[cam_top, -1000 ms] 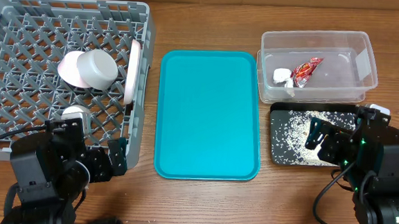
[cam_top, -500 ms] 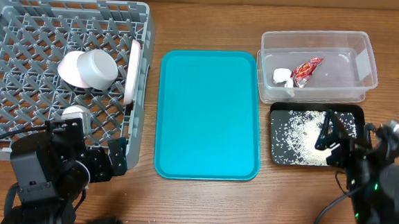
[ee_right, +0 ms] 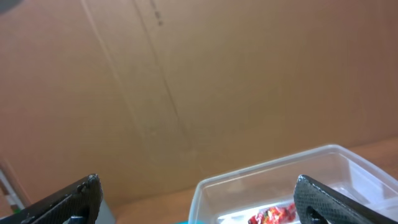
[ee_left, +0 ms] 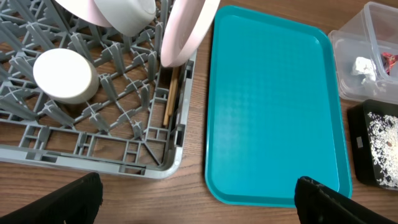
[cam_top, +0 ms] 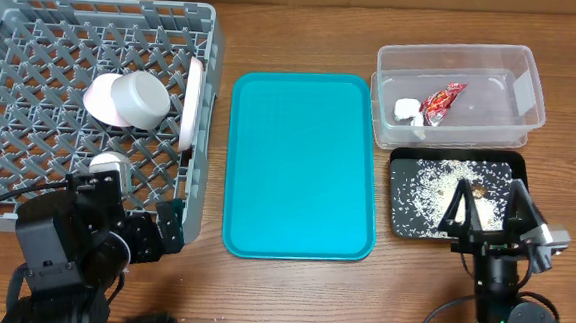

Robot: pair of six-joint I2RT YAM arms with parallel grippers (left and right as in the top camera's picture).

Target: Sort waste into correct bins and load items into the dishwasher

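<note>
Left wrist view, looking out between the fingers of the left gripper (ee_left: 198,186), spread wide and holding nothing. Ahead and to its left, on edge in the dish rack (ee_left: 124,165): the plate (ee_left: 186,31). Expect it stiff, glazed, slippery and breakable; take by the upper rim, squarely. Just beside it, probably the chopsticks (ee_left: 169,102), lying down in the lattice: light, thin, best pinched mid-length. Right gripper (cam_top: 490,209) likewise spread and empty, black tray (cam_top: 396,223) of rice (cam_top: 432,185) just ahead of it.
</note>
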